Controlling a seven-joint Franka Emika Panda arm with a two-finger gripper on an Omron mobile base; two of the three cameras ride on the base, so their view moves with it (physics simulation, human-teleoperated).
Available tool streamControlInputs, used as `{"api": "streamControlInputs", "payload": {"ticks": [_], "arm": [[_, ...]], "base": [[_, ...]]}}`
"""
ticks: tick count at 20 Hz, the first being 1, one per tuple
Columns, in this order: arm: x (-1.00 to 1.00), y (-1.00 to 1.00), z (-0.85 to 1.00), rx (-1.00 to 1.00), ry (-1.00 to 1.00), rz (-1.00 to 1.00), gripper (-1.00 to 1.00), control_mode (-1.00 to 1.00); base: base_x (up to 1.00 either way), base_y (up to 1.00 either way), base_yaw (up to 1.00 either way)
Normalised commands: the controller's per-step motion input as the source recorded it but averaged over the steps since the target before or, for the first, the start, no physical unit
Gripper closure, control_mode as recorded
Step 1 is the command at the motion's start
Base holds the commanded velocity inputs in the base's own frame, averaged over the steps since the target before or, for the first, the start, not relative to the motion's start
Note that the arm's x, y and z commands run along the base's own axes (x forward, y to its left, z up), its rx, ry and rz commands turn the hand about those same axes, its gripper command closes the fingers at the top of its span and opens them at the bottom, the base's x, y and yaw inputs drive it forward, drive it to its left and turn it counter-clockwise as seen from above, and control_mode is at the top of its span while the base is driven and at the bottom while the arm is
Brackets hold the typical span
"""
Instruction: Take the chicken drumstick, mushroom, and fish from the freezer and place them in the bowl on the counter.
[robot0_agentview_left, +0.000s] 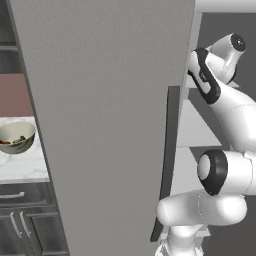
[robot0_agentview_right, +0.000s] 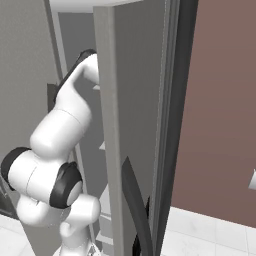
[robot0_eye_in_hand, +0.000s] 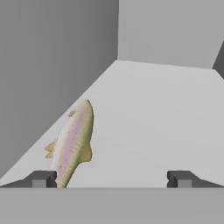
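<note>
The fish (robot0_eye_in_hand: 73, 141), pale and speckled with a pink stripe, lies on a white freezer shelf (robot0_eye_in_hand: 148, 118) close to the grey left wall. My gripper (robot0_eye_in_hand: 111, 179) is open just short of it, and the left fingertip (robot0_eye_in_hand: 41, 178) is by the fish's near end. Nothing sits between the fingers. The freezer's big grey door (robot0_agentview_left: 105, 125) stands open, and my arm (robot0_agentview_left: 225, 100) reaches past it into the compartment. The cream bowl (robot0_agentview_left: 16, 137) rests on the marble counter (robot0_agentview_left: 27, 165) at the left. It holds small brown bits too small to name. The chicken drumstick and mushroom are otherwise out of view.
The open door stands between the bowl and my arm. Dark drawers with silver handles (robot0_agentview_left: 20, 220) lie under the counter. A reddish-brown wall (robot0_agentview_right: 225, 110) is to the right of the freezer. The shelf to the right of the fish is bare.
</note>
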Motion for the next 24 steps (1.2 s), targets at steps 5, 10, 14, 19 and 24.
{"api": "streamControlInputs", "payload": {"ticks": [5,10,14,19,24], "arm": [[-0.15,0.32,-0.16,-0.07,-0.01,0.00,-1.00,-1.00],[-0.37,0.23,-0.13,-0.02,-0.10,0.00,-1.00,-1.00],[0.30,0.19,-0.07,0.00,-0.01,0.00,-1.00,-1.00],[0.73,0.08,-0.13,0.00,0.02,0.00,-1.00,-1.00],[0.78,0.00,-0.09,-0.01,0.10,0.00,-1.00,-1.00]], "base": [[0.00,0.00,0.00],[0.00,0.00,0.00],[0.00,0.00,0.00],[0.00,0.00,0.00],[0.00,0.00,0.00]]}}
